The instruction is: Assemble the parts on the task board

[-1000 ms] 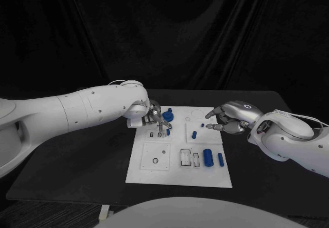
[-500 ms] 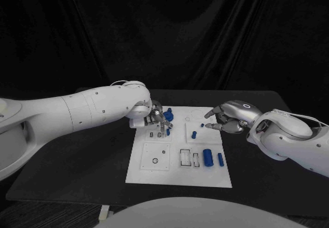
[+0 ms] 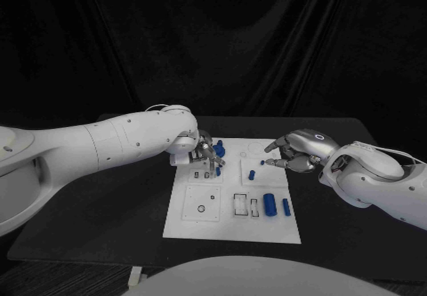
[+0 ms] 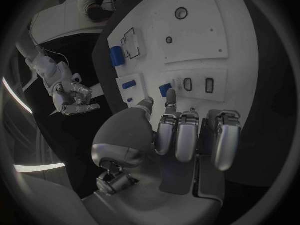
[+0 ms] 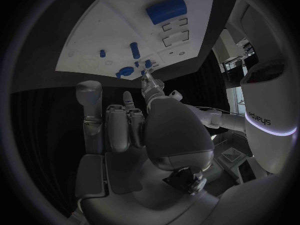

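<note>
Task board point(image 3: 233, 229) mid-table point(image 3: 107, 209) — hands flank its far end (left point(image 3: 201, 157), right point(image 3: 292, 155)).

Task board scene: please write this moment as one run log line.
left hand: over board's far left, holds nothing seen | right hand: curled at far right edge, contents unclear | blue parts: near right

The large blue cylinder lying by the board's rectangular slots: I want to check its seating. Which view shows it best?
The right wrist view: the large blue cylinder appears biggest, unobstructed beside the slots. The head view shows it small but clear; the left wrist view shows it small, near the white task board's edge.
</note>
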Robot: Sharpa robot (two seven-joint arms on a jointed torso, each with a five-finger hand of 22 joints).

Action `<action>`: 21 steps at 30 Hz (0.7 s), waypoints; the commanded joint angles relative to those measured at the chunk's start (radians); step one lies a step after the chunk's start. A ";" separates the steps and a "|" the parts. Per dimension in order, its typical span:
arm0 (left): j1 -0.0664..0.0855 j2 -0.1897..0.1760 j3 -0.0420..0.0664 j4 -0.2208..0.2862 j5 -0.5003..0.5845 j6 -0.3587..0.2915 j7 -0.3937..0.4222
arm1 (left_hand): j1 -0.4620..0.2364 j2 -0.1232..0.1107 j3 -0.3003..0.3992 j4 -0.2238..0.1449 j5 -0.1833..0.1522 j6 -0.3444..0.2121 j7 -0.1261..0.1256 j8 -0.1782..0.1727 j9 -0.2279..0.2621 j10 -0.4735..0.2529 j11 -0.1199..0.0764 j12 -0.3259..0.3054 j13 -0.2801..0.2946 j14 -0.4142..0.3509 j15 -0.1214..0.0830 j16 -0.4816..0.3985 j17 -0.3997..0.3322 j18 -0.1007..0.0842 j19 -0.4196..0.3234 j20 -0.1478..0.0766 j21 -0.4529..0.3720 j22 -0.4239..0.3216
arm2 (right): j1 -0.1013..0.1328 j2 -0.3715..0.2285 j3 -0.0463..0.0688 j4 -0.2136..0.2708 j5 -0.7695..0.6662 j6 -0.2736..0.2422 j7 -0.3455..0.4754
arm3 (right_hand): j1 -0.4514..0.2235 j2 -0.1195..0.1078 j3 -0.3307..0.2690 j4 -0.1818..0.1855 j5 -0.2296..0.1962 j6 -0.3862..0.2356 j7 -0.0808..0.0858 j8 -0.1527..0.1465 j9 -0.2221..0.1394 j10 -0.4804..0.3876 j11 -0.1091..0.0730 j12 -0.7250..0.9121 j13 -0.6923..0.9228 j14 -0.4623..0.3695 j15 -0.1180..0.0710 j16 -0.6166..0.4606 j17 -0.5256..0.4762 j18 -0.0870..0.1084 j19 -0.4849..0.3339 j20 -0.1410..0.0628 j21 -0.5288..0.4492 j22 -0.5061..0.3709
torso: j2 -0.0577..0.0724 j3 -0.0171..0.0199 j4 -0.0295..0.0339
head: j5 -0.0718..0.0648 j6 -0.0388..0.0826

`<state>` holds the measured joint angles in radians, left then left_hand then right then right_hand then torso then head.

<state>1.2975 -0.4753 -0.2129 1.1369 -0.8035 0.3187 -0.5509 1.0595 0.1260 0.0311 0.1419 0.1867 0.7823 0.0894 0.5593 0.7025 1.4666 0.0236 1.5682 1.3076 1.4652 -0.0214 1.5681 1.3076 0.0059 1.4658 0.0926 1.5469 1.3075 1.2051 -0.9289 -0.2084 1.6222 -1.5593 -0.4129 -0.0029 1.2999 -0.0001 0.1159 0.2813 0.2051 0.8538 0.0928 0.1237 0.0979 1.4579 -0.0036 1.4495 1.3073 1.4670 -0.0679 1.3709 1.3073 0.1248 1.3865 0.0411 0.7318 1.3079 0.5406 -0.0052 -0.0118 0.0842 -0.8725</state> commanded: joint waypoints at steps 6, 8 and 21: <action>-0.007 0.007 0.001 -0.005 0.001 0.012 0.005 | 0.007 0.008 0.010 0.000 0.006 -0.009 -0.004 0.003 0.008 0.104 -0.006 0.003 0.263 0.106 -0.007 0.003 0.263 0.012 0.046 -0.008 -0.007 0.205 | -0.003 0.004 0.001 -0.005 -0.002 -0.018 -0.003 | -0.005 -0.002 -0.002 -0.005 0.005 0.006 0.003 -0.005 -0.002 0.009 0.000 0.004 0.126 0.058 0.000 0.004 0.060 0.004 0.007 0.001 0.003 0.084 | 0.001 -0.0003 0.0018 | -0.004 0.000; -0.009 0.008 0.001 -0.006 0.001 0.013 0.005 | 0.007 0.008 0.010 0.000 0.006 -0.009 -0.004 0.003 0.008 0.104 -0.006 0.003 0.263 0.106 -0.007 0.003 0.263 0.012 0.046 -0.008 -0.007 0.205 | -0.003 0.005 0.001 -0.005 -0.002 -0.018 -0.003 | -0.005 -0.002 -0.002 -0.005 0.005 0.006 0.003 -0.005 -0.002 0.009 0.000 0.004 0.126 0.058 0.000 0.004 0.060 0.004 0.007 0.001 0.003 0.084 | 0.001 -0.0002 0.0015 | -0.004 0.000; -0.019 0.016 0.001 -0.015 0.001 0.021 0.011 | 0.012 0.013 0.022 -0.008 0.010 -0.011 -0.005 0.003 0.025 0.104 -0.008 0.003 0.263 0.106 -0.009 0.003 0.263 0.014 0.038 -0.009 -0.012 0.197 | -0.003 0.010 0.000 -0.008 -0.002 -0.010 -0.004 | -0.004 -0.002 -0.001 -0.006 0.007 0.007 0.003 -0.005 -0.002 0.009 0.000 0.004 0.126 0.059 0.000 0.003 0.060 0.004 0.007 0.001 0.002 0.084 | 0.000 -0.0005 0.0028 | -0.006 0.000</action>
<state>1.2803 -0.4623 -0.2129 1.1228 -0.8037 0.3265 -0.5510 1.0671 0.1335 0.0476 0.1364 0.1916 0.7788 0.0858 0.5593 0.7264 1.4666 0.0236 1.5682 1.3076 1.4652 -0.0214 1.5681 1.3075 0.0061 1.4658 0.0927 1.5393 1.3075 1.2046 -0.9192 -0.2085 1.6145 -1.5591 -0.4144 -0.0029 1.2999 -0.0001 0.1159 0.2814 0.2086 0.8574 0.0964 0.1237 0.0972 1.4579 -0.0036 1.4495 1.3081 1.4670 -0.0680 1.3709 1.3073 0.1248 1.3865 0.0411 0.7318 1.3076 0.5412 -0.0056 -0.0096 0.0775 -0.8725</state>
